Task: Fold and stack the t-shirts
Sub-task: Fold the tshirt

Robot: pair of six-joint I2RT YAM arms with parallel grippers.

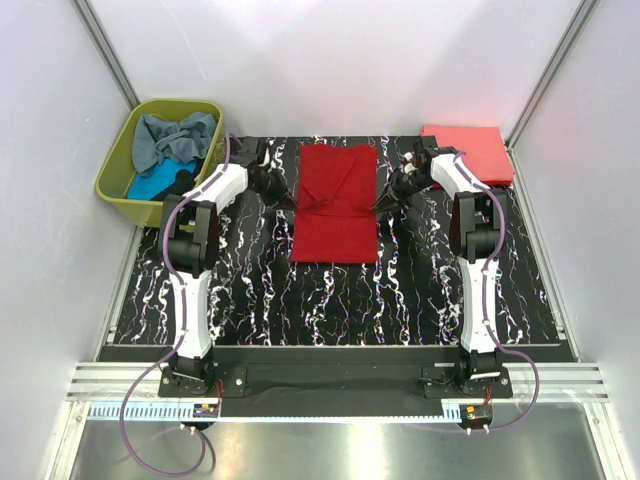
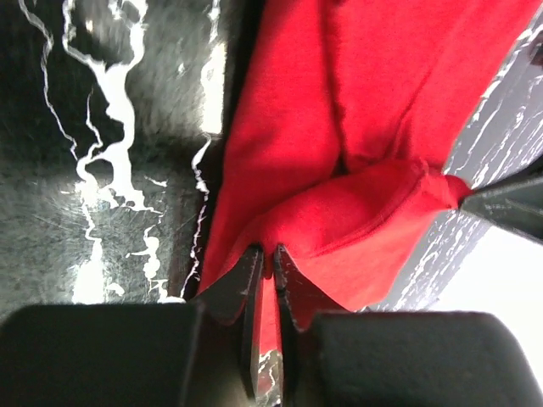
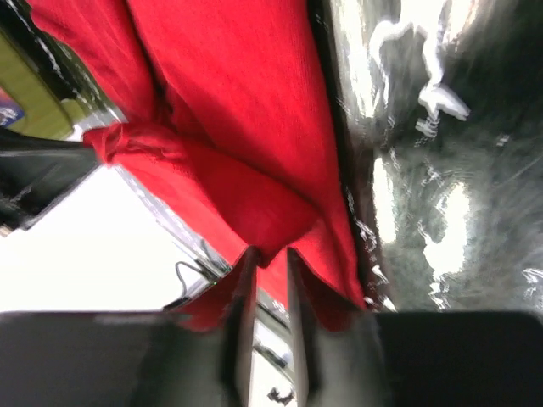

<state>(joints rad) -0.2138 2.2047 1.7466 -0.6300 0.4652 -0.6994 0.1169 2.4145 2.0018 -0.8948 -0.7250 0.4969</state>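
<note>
Left claw (image 2: 265, 253) and right claw (image 3: 271, 253) pinch opposite edges of dark red t-shirt (image 1: 335, 205).

I am working over a black, white-veined mat (image 1: 330, 300) lying on the table, with an olive-green plastic basket (image 1: 117, 163) sitting just beside its far left corner and white walls (image 1: 330, 60) enclosing us.

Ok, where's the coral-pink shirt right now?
In the top view, the coral-pink shirt lies folded at the far right corner of the table, just behind the right gripper and to the right of the dark red shirt.
</note>
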